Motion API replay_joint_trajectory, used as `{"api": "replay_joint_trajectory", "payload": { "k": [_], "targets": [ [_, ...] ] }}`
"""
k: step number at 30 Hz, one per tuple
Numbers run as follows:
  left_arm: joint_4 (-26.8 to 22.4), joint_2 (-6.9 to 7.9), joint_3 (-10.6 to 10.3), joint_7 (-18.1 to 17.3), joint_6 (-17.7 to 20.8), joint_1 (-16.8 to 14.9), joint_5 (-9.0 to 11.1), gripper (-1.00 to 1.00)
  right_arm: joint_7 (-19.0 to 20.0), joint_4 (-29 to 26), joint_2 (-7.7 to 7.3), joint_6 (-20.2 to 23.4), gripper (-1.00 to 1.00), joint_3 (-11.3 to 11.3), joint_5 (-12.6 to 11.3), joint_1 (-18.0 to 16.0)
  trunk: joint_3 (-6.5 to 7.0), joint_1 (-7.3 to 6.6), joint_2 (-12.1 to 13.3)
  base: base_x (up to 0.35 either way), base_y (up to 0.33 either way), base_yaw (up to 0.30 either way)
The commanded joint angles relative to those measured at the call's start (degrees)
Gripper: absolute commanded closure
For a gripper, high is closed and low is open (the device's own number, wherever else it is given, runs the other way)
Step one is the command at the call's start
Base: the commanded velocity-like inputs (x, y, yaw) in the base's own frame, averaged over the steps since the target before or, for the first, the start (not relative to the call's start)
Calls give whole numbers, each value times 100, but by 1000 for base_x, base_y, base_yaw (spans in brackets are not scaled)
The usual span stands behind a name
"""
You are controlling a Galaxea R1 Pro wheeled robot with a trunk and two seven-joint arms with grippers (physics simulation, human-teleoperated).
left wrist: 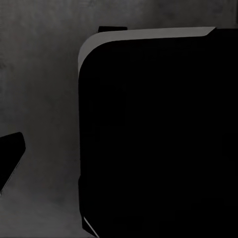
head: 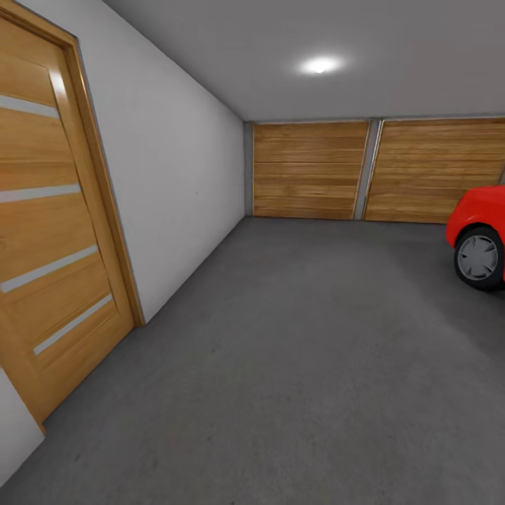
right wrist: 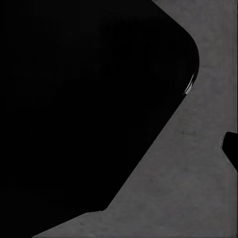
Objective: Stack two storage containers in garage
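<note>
The head view looks into the garage: grey floor [head: 294, 365], a wooden door [head: 49, 231] on the left wall, two wooden garage doors [head: 308, 170] at the far end, a red car [head: 480, 231] at right. Both wrist views show dark robot bodywork above concrete; gripper states cannot be told.

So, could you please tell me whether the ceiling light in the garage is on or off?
On: the round ceiling light glows bright white against the grey ceiling.
</note>
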Motion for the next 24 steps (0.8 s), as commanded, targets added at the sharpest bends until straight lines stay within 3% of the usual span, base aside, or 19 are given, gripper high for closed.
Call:
{"api": "replay_joint_trajectory", "payload": {
  "k": [1,24],
  "targets": [
    [0,0,2,1,-15,-1,9,-100,2,1,1,-16,-100,8,-5,-1,-4,3,-2,315,0,0],
    [0,10,10,10,-18,-1,27,-100,1,-7,-1,-18,-100,73,56,-1,-4,3,-2,321,0,0]
  ]
}}
